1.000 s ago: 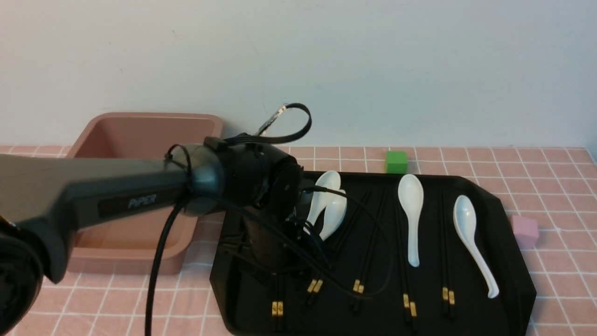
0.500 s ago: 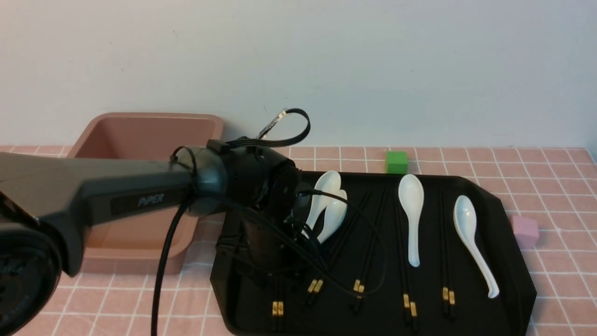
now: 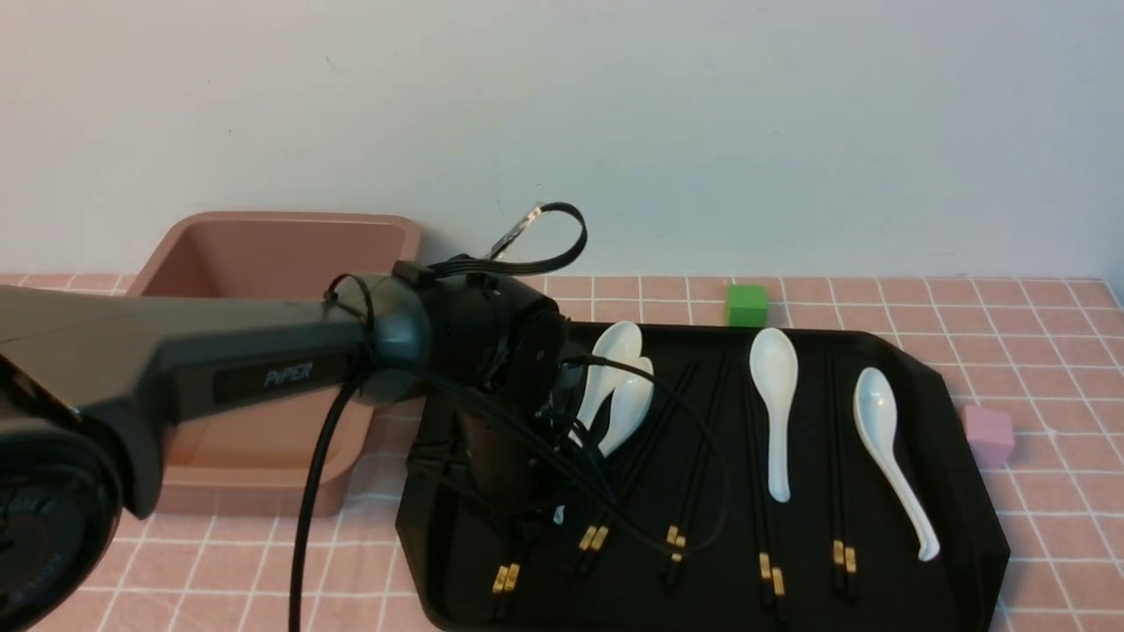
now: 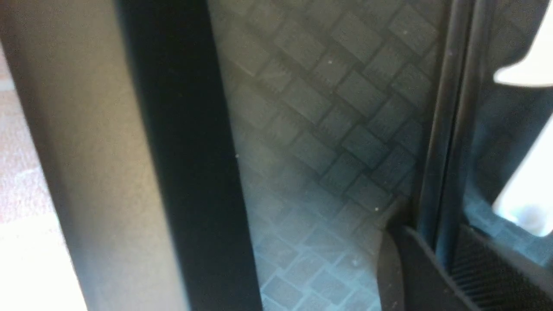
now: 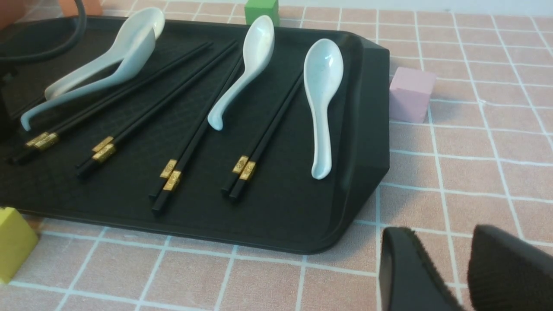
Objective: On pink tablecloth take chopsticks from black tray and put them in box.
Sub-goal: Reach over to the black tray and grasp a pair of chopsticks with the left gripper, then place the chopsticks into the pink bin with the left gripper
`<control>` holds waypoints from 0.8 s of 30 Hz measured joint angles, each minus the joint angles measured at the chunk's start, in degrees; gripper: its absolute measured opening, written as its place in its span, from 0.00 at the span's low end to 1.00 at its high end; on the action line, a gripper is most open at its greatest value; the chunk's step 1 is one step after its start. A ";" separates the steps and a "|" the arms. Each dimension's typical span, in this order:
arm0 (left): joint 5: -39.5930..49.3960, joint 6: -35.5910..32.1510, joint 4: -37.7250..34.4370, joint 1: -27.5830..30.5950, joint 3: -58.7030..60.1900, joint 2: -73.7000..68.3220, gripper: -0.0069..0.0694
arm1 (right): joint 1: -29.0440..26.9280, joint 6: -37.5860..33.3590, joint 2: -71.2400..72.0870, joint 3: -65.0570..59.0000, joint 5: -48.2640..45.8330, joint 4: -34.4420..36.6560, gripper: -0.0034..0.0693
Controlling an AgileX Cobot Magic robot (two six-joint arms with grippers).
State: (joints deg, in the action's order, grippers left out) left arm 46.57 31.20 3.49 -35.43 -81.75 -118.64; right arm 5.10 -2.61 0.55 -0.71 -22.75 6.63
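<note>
Well, the left gripper (image 4: 438, 235) is down at the left end of the black tray (image 3: 896, 588), jaws pinched on the leftmost pair of chopsticks (image 4: 449, 129). From the front its own wrist hides the fingers. Gripping partway along the sticks looks meant to keep the pair balanced on the lift. The box (image 3: 272, 217) stands just beside the tray on the pink tablecloth (image 3: 1054, 351), so the carry should be short. Four more pairs lie in the tray among the white spoons (image 3: 773, 386). The two stacked spoons sit close to the grip and could get nudged. The arm's cable (image 3: 307, 509) loops over the neighbouring pairs and might drag one. The right gripper (image 5: 449, 259) hangs parted and empty over the cloth off the tray's corner. A green cube (image 3: 746, 305), pink cube (image 3: 988, 434) and yellow cube (image 5: 13, 242) ring the tray, none visibly blocking the way.
</note>
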 joint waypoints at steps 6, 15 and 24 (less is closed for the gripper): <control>0.45 2.88 1.91 -0.11 -0.07 0.12 0.25 | 0.00 0.00 0.00 0.00 0.00 0.00 0.38; 4.84 2.90 4.42 0.03 0.97 7.09 0.25 | 0.00 0.00 0.00 0.00 0.00 -0.06 0.38; 7.10 -1.70 7.10 2.42 1.03 26.33 0.25 | 0.00 0.00 0.00 0.00 0.00 -0.01 0.38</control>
State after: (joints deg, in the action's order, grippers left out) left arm 53.68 29.49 10.59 -33.01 -80.71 -92.32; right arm 5.10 -2.61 0.55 -0.71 -22.75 6.62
